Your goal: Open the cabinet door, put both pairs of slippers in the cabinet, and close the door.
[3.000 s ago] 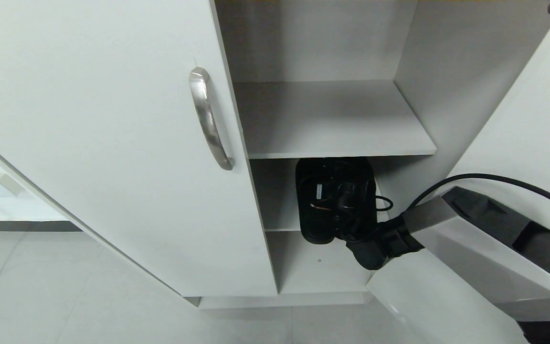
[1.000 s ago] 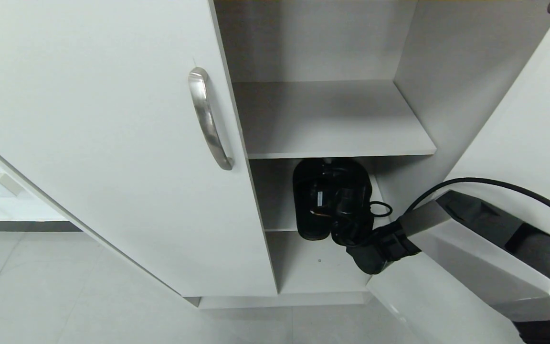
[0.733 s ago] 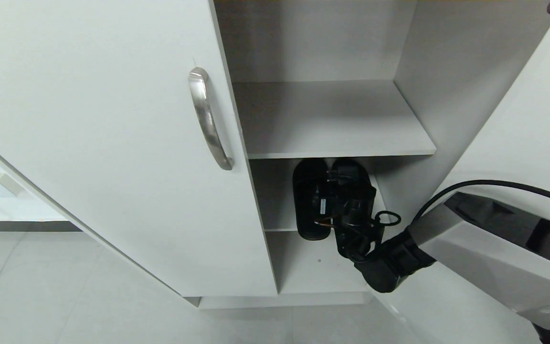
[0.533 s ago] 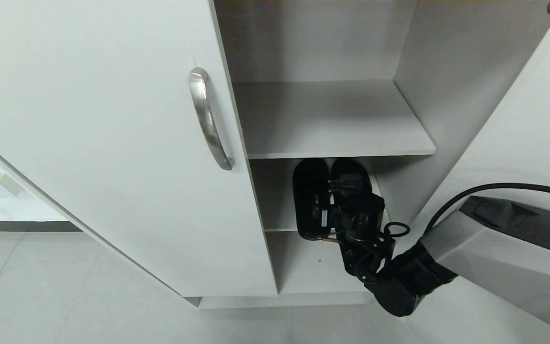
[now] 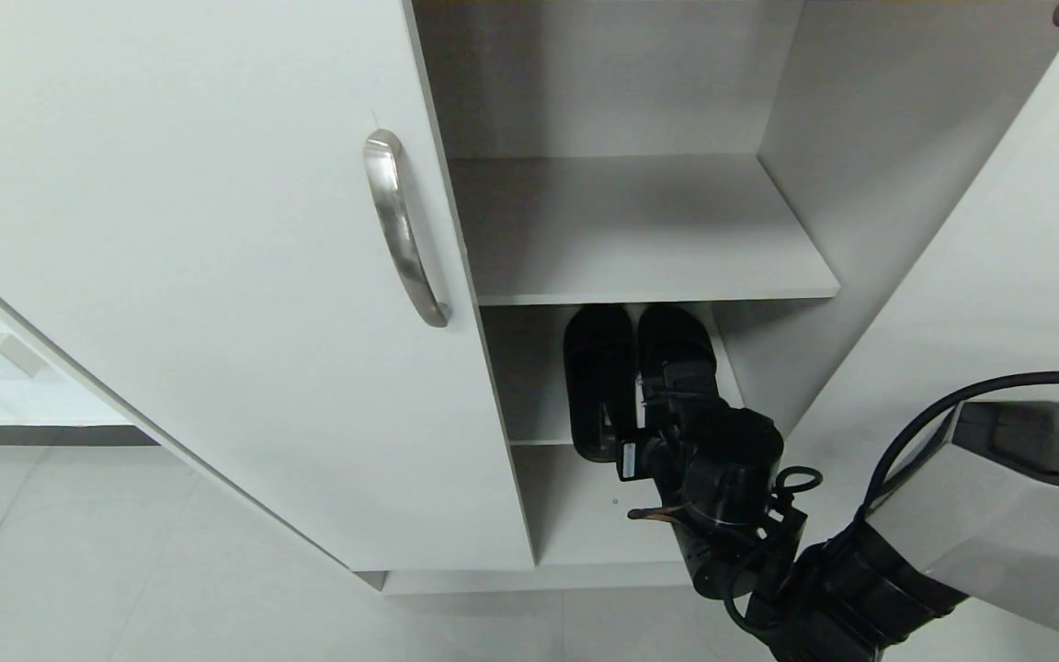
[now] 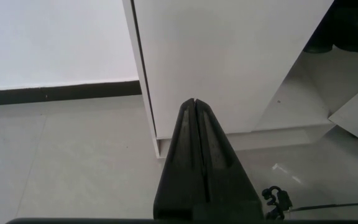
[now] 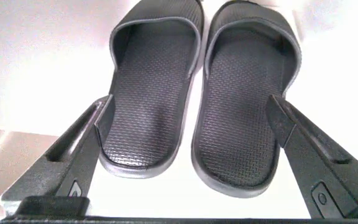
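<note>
our right gripper [image 7: 188,106] is spread wide and holds nothing, near the heels of the pair of black slippers [image 5: 599,368]. they lie side by side on a cabinet shelf [image 5: 534,395]. our left gripper [image 6: 194,109] is pressed closed, empty, above the floor tiles [image 6: 61,162].

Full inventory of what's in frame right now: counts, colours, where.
cabinet: 1, white, straight ahead
closed door: 1, white, cabinet's left side
handle: 1, silver metal, on closed door
open door: 1, white, swung out at right
upper shelf: 1, white, inside cabinet
slippers: 1 pair, black, side by side on the shelf below
floor: grey tiles
baseboard: 1, black, wall left of cabinet
right gripper: open, at slippers' heels
left gripper: shut, above floor before closed door
</note>
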`<state>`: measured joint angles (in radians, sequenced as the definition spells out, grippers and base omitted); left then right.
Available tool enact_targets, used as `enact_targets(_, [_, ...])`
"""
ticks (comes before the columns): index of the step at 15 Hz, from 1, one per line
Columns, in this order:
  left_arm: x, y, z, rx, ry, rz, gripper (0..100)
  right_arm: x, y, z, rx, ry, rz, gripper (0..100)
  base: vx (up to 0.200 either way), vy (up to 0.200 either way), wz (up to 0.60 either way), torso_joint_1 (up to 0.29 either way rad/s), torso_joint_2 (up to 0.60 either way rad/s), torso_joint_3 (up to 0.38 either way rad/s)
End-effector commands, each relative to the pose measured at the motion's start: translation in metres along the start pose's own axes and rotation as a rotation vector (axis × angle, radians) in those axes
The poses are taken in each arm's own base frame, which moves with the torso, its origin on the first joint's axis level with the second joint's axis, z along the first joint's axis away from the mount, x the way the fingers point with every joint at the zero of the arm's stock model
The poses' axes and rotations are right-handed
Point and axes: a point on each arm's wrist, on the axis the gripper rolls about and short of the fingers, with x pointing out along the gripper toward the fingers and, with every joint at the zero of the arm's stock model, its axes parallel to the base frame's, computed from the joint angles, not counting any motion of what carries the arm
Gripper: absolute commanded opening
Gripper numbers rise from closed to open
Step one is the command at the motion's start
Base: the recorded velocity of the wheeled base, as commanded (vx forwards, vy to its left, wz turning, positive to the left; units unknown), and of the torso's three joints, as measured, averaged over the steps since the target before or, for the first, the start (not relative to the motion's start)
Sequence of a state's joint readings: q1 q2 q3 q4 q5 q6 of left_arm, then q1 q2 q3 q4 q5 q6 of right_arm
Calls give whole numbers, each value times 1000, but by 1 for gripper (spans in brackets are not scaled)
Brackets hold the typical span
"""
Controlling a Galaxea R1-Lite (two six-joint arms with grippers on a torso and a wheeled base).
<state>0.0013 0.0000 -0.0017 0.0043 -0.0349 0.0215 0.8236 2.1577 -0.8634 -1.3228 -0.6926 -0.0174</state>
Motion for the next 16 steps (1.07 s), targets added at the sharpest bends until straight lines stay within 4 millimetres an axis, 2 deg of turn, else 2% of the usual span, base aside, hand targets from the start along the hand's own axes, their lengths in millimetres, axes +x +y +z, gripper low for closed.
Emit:
enact_targets(1, [0, 0, 0, 0, 2, 1, 0, 0, 0, 1, -1, -2, 1, 100, -200, 0, 0, 7, 2, -2])
enact_targets(5, [0, 0, 0, 0, 1, 0, 0, -1, 0, 1, -2, -1, 2, 100, -200, 0, 0, 4, 6, 0])
enact_targets(16, [0, 0, 0, 0, 2, 0, 0, -1, -1, -1, -3, 3, -1, 100, 0, 0, 0, 0, 0, 0])
